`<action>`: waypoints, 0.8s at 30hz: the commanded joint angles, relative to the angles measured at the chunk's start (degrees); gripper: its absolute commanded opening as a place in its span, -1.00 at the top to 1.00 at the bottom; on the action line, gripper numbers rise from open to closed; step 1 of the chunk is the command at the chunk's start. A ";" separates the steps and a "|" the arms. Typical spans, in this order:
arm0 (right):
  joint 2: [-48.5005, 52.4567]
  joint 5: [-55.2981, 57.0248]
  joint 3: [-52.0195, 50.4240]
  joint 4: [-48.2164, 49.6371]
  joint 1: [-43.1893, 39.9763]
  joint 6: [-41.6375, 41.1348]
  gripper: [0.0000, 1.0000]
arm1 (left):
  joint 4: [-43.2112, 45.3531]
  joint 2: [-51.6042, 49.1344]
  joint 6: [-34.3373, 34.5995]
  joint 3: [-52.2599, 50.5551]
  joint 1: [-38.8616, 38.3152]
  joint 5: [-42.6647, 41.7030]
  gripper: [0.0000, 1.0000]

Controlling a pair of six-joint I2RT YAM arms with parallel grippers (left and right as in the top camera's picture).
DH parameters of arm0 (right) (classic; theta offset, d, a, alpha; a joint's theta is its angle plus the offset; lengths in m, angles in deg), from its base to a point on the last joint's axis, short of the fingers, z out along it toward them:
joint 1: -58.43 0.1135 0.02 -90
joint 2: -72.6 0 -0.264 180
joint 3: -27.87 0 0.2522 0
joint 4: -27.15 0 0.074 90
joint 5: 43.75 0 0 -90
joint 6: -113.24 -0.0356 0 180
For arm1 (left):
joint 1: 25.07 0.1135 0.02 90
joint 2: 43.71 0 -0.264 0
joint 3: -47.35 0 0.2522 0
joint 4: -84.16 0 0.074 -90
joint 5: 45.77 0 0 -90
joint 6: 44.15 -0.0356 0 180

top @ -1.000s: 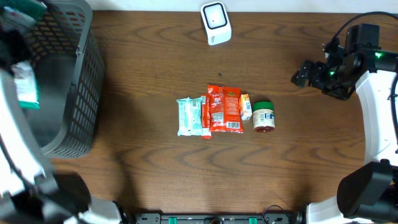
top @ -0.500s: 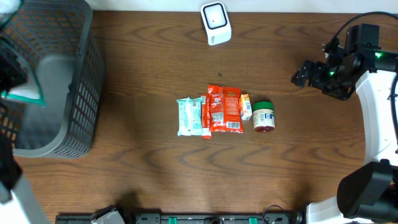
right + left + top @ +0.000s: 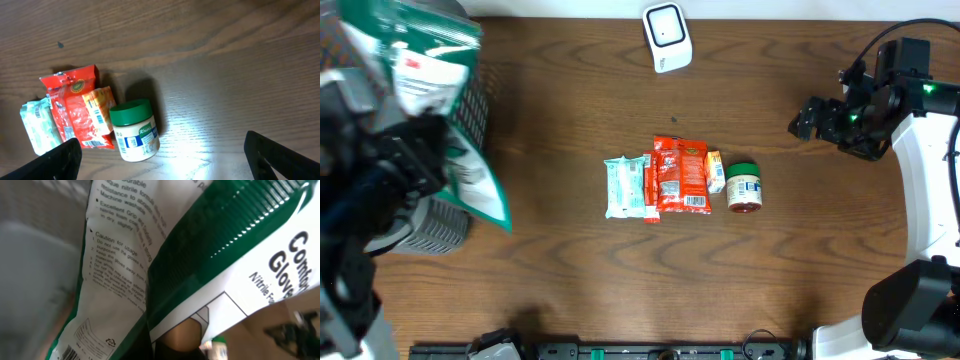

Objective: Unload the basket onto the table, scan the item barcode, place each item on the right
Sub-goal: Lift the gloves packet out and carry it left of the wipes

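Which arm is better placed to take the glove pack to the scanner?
Left. The left hand is shut on the glove pack above the basket. The right hand is open and empty, off to the right of the scanner.

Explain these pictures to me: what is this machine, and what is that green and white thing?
Two robot arms stand at a table, each ending in a two-finger gripper. One picture looks down from above; the other two come from cameras on the wrists. On it lie a pale packet, a red packet, a yellow packet and a jar; a scanner and a basket stand nearby. The left gripper is shut on a glove pack, that green and white thing, which fills its wrist picture. The right gripper is open and empty.
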 commanded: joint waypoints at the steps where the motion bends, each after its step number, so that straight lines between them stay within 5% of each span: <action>1: -0.59 -0.44 -0.02 -0.04 -0.66 0.17 -0.99 | 0.59 -1.38 0.76 -5.68 -5.75 -1.51 0.86; 14: -0.59 -0.44 -0.02 -0.07 -0.66 0.17 -0.99 | 6.19 -12.50 0.79 -19.89 -23.39 0.48 0.85; 24: -0.59 -0.44 -0.02 -0.07 -0.66 0.17 -0.98 | 9.99 -24.33 8.94 -21.59 -31.74 20.44 0.85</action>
